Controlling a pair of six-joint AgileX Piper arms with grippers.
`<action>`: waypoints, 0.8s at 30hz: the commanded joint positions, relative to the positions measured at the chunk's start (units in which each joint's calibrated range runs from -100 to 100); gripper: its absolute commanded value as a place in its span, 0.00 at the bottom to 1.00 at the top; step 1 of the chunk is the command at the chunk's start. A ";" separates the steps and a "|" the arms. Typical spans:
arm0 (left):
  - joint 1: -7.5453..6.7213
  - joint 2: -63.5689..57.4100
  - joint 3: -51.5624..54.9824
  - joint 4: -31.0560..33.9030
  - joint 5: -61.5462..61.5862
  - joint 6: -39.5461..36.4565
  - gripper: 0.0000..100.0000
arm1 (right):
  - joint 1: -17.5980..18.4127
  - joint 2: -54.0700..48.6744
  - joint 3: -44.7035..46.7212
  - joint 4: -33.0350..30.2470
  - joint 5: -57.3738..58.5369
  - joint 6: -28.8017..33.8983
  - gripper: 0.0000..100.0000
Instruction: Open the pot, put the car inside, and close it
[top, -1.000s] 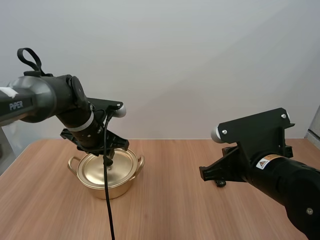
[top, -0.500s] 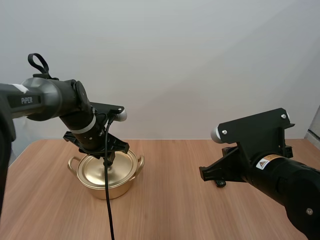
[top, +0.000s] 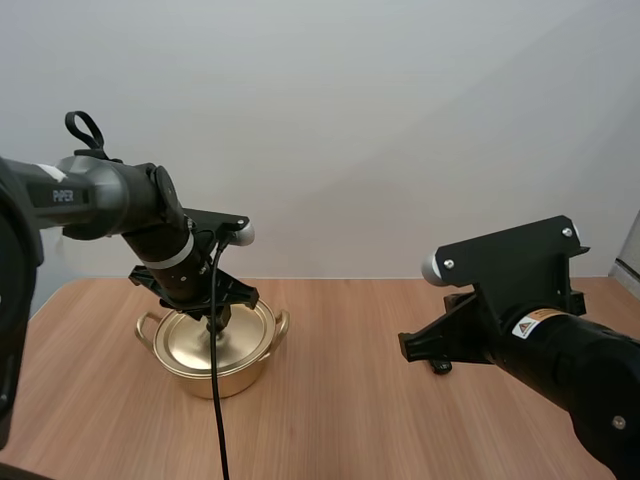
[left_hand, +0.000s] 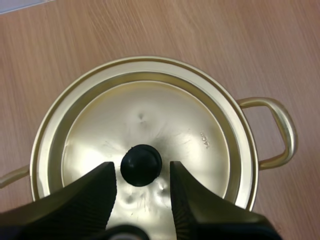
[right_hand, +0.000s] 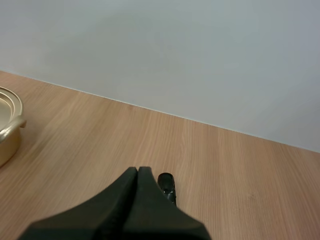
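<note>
Left gripper (left_hand: 141, 169) is over the pot (top: 212, 368), jaws spread, one finger either side of the black knob (left_hand: 141, 164) in the middle of the lid (left_hand: 165, 115). The lid sits flat on the rim, so the pot is shut, standing on the table (top: 340, 420) on my left side. Neither finger looks to be touching the knob; there's a thin gap on each side.

Here's what worries me. That knob is small and rounded. If I close too high on it, I expect the tips to slip off the top. If I'm not centred, the first finger to land could shove the whole pot sideways, and it looks light enough to skid.

Over on the right, the car (right_hand: 167, 185) is a small dark thing on the wood, well apart from the pot. My right gripper (right_hand: 137, 172) hangs well above the table, jaws pressed together into one wedge. It can't take the car like that. Any drift forward and I reckon it passes well above the car.
</note>
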 joint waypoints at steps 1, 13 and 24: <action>-0.01 0.05 -0.04 -0.04 -0.18 0.18 0.59 | -0.05 -0.02 0.08 0.04 -0.16 -0.01 0.00; -0.01 0.18 -0.04 -0.16 -1.52 0.56 0.59 | -0.23 -0.02 0.08 0.04 -0.16 -0.01 0.00; -0.01 0.30 -0.04 -0.16 -1.31 0.61 0.59 | -0.23 -0.02 0.08 0.04 -0.16 -0.01 0.00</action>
